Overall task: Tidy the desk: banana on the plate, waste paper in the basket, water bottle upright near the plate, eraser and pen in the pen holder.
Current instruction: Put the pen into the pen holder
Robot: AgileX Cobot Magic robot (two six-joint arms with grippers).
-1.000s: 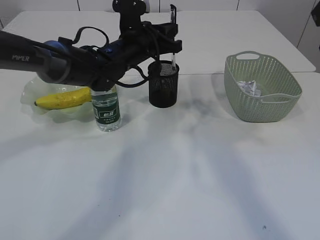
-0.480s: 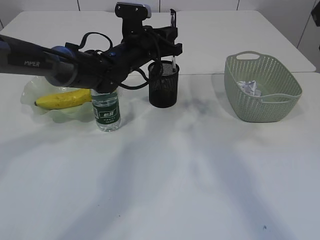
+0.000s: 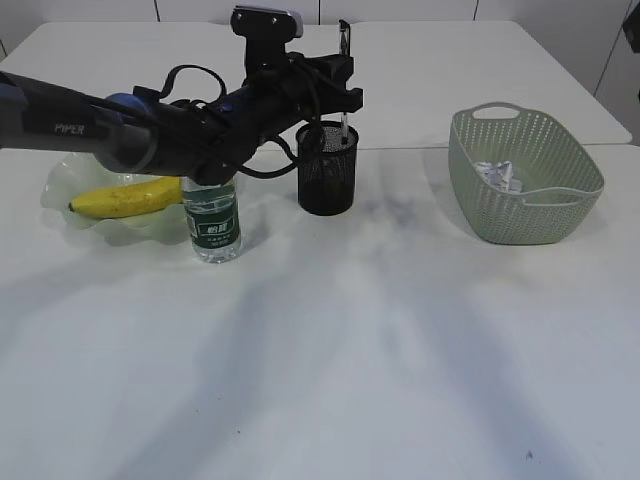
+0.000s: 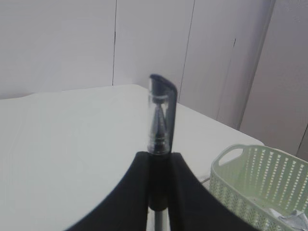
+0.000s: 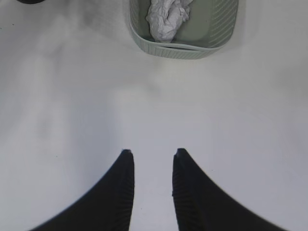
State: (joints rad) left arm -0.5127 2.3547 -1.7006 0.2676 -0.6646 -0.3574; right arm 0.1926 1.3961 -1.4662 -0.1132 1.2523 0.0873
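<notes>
My left gripper [image 3: 345,92] reaches in from the left and is shut on a pen [image 3: 344,70], held upright with its lower end inside the black mesh pen holder [image 3: 327,180]. In the left wrist view the pen [image 4: 160,115] stands up between the shut jaws [image 4: 159,156]. The banana [image 3: 125,197] lies on the clear plate [image 3: 60,185]. The water bottle [image 3: 212,222] stands upright next to the plate. Waste paper [image 3: 500,176] lies in the green basket [image 3: 524,175], also in the right wrist view [image 5: 166,17]. My right gripper [image 5: 151,156] is open and empty above bare table. The eraser is not visible.
The left arm [image 3: 150,130] spans over the bottle and plate. The basket [image 5: 183,48] stands at the right. A seam between two tables [image 3: 520,147] runs behind the objects.
The left gripper has lowered the pen slightly into the pen holder. The right arm has not moved.
</notes>
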